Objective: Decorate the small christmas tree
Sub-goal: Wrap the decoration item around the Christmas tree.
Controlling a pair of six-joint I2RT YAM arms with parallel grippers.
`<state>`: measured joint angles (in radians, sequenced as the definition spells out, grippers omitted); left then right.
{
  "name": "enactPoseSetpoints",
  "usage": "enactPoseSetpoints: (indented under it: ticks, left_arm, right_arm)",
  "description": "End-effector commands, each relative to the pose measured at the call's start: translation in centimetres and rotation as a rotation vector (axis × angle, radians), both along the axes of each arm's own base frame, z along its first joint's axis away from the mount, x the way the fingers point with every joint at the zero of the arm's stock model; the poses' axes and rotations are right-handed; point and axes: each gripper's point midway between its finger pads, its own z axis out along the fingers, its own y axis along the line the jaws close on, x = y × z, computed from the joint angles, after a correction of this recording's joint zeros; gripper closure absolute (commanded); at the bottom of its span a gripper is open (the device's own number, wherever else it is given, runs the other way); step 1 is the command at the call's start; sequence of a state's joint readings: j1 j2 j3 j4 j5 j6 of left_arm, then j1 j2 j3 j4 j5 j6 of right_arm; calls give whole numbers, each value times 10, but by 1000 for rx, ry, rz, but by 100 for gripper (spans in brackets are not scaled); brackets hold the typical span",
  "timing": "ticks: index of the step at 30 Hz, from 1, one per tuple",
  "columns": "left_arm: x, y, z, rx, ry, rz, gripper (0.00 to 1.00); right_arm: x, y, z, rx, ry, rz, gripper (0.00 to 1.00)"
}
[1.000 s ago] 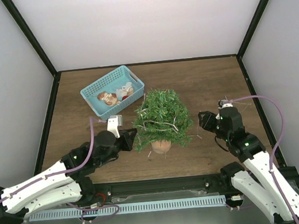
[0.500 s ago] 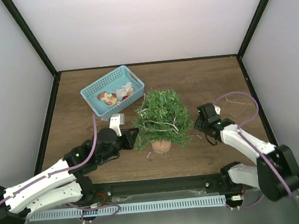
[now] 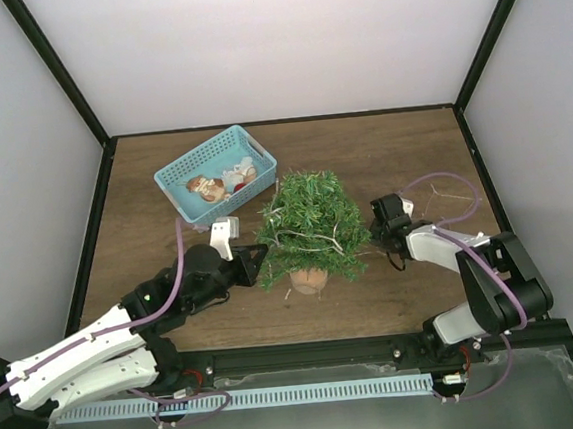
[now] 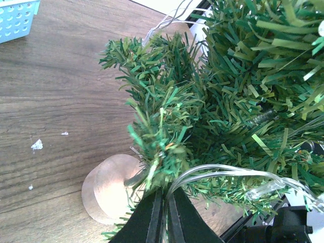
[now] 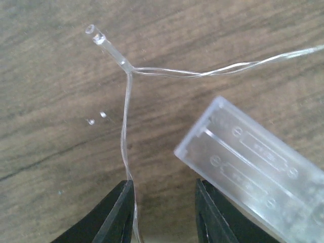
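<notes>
The small christmas tree (image 3: 311, 224) stands mid-table on its terracotta pot (image 3: 309, 280). A clear light string (image 3: 321, 236) lies draped over its branches. My left gripper (image 3: 255, 260) reaches into the tree's lower left side. In the left wrist view this gripper (image 4: 166, 195) is shut on the string's wire (image 4: 228, 173), beside a branch (image 4: 157, 147) and above the pot (image 4: 109, 188). My right gripper (image 3: 380, 228) is low at the tree's right. In the right wrist view it (image 5: 163, 186) is open over the table, with a thin wire (image 5: 125, 126) along its left finger and a clear battery box (image 5: 253, 162) by its right finger.
A light-blue basket (image 3: 176, 173) holding several ornaments (image 3: 209, 188) sits at the back left, close to the tree. A bulb (image 5: 100, 38) of the string lies on the wood ahead of the right gripper. Black frame posts border the table.
The right arm swung in from the right and dropped low next to the tree, its jaws narrowing. The left gripper stayed shut at the tree's lower left, shifting slightly.
</notes>
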<state>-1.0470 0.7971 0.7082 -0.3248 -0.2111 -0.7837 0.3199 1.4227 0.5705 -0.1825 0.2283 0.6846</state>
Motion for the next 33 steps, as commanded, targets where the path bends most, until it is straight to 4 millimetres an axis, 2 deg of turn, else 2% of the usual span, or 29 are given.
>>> enactPoseSetpoints:
  ticks: [1, 6, 10, 14, 28, 30, 33]
  left_arm:
    - [0, 0, 3, -24, -18, -8, 95]
    - [0, -1, 4, -29, -22, -10, 95]
    - [1, -2, 5, -31, -23, -10, 95]
    - [1, -4, 1, -25, -15, -16, 95]
    - [0, -7, 2, -43, -17, -24, 95]
    - [1, -7, 2, -44, -19, -23, 95]
    - [1, -5, 4, -49, -24, -15, 95]
  right_arm:
    - [14, 1, 1, -9, -19, 12, 64]
    - [21, 14, 9, 48, -29, 55, 63]
    - [29, 13, 30, 54, -85, 34, 63]
    - [36, 14, 41, 55, -111, 24, 63]
    - [46, 13, 5, 5, -27, 40, 64]
    - [43, 12, -1, -8, -13, 48, 75]
    - [37, 5, 1, -46, 2, 50, 97]
